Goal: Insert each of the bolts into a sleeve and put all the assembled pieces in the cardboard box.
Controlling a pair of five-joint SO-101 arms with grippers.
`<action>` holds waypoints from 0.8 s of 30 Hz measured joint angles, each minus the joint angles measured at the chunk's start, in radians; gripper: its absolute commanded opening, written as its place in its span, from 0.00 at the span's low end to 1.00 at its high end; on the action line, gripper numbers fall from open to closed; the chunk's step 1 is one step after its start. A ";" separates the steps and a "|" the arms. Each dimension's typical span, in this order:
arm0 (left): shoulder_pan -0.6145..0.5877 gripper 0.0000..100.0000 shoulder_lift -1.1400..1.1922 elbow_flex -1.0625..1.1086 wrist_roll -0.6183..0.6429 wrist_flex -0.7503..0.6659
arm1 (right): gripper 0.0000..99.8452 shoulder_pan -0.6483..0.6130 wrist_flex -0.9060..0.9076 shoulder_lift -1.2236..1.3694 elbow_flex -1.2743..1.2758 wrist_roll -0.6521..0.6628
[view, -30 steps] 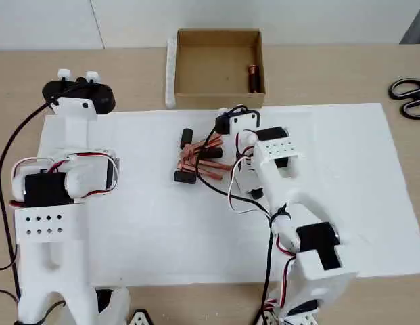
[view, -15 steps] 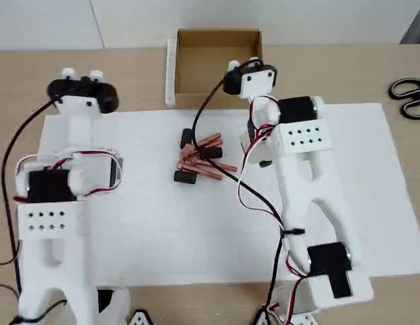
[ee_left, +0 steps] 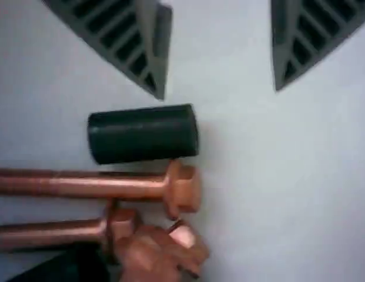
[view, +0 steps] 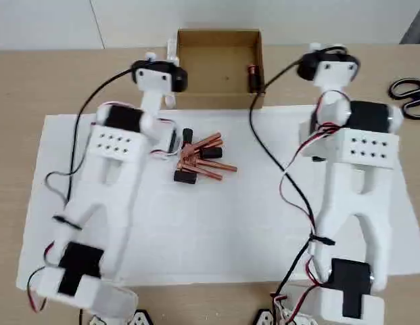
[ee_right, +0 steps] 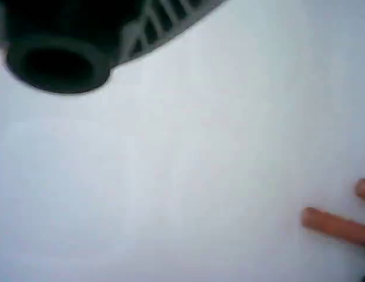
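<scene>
I see a short black sleeve (ee_left: 144, 134), a stubby cylinder lying on its side, with copper flanged bolts (ee_left: 100, 185) alongside it. They sit on the white sheet (view: 264, 223) just in front of the cardboard box (view: 220, 32). My left claw (ee_left: 217, 88) hangs over that sleeve, fingers spread apart and clear of it. One assembled piece (view: 252, 78) lies inside the box by its right wall. My right claw (ee_right: 106, 41), off the box's right front corner, is clamped on a second sleeve (ee_right: 56, 64).
</scene>
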 measured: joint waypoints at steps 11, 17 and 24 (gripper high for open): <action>0.123 0.11 0.267 -0.150 0.186 -0.009 | 0.00 0.063 0.002 0.000 0.000 0.000; 0.184 0.11 0.267 -0.150 0.245 -0.009 | 0.00 0.063 0.002 0.000 0.000 0.000; 0.187 0.11 0.267 -0.150 0.453 -0.009 | 0.00 0.063 0.002 0.000 0.000 0.000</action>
